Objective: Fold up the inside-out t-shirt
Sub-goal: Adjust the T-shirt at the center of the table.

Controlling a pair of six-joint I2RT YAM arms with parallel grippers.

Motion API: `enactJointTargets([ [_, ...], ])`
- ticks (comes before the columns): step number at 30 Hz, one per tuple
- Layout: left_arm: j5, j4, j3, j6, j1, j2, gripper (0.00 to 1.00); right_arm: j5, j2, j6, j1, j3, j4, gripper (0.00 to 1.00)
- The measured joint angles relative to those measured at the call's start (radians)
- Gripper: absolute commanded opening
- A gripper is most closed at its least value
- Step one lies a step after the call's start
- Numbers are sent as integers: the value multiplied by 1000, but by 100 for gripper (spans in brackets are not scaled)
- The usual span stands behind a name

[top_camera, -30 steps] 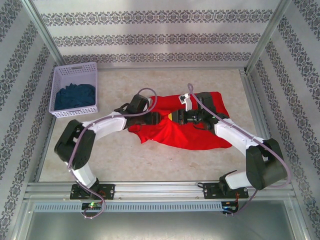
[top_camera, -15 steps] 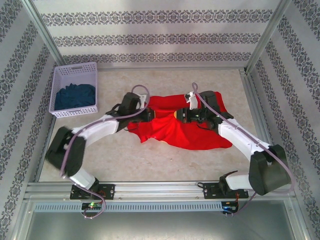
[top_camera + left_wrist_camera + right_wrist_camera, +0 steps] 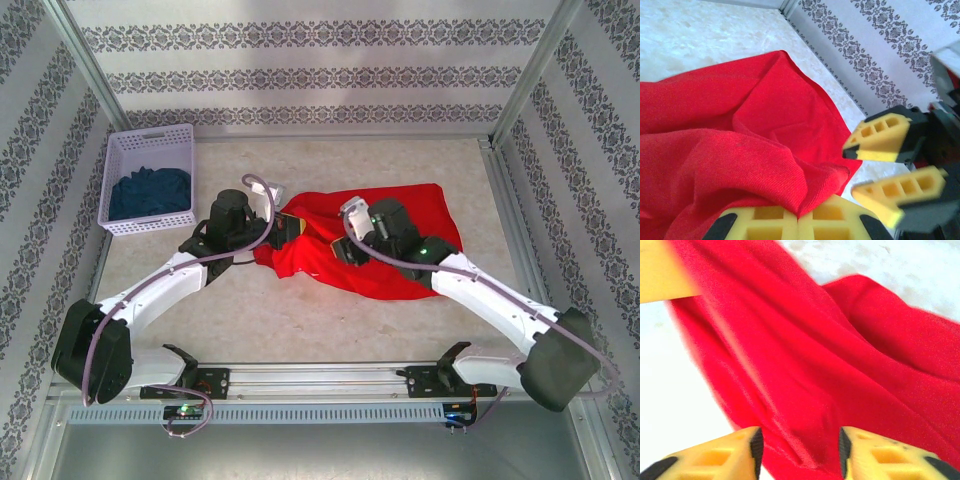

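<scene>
This is a robot lab booth dressed up to pass for a home. Bare metal posts (image 3: 535, 70) frame the cell, and the walls (image 3: 320, 75) between them are papered in striped floral wallpaper. The table (image 3: 300, 310) has a marble-look top. The left arm (image 3: 160, 290) and right arm (image 3: 490, 295), with cables trailing, are bolted to a metal rail (image 3: 320, 378) at its near edge. The homely touch is laundry: a shirt (image 3: 410, 215) and a basket (image 3: 150, 220) of blue cloth (image 3: 150, 195).

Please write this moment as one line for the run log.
left gripper: shut on t-shirt edge | right gripper: open, over t-shirt | t-shirt: crumpled on table, not folded
</scene>
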Motion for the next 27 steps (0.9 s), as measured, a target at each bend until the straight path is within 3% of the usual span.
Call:
enactJointTargets([
  [4,10,-1,0,12,0,0,0,11,27,-86,20,16,19,54],
  [6,16,-3,0,16,0,0,0,11,68,-109,20,34,34,51],
  [7,17,-4,0,18,0,0,0,10,93,-119,20,47,42,42],
  [10,16,-11,0,28,0,-3,0,-22,170,-134,15,100,60,5],
  [11,10,-19,0,33,0,-5,0,-49,186,-128,6,115,62,0],
  [14,-86,-67,-1,37,0,-23,1,-225,195,-41,-61,127,111,0],
  [19,-318,-185,-1,43,1,-39,19,-541,167,292,-197,28,379,0],
  [23,-358,-238,-7,69,2,-44,38,-661,167,494,-203,-24,509,0],
  [27,-335,-258,-47,94,-6,-121,45,-721,169,615,-204,-26,588,0],
])
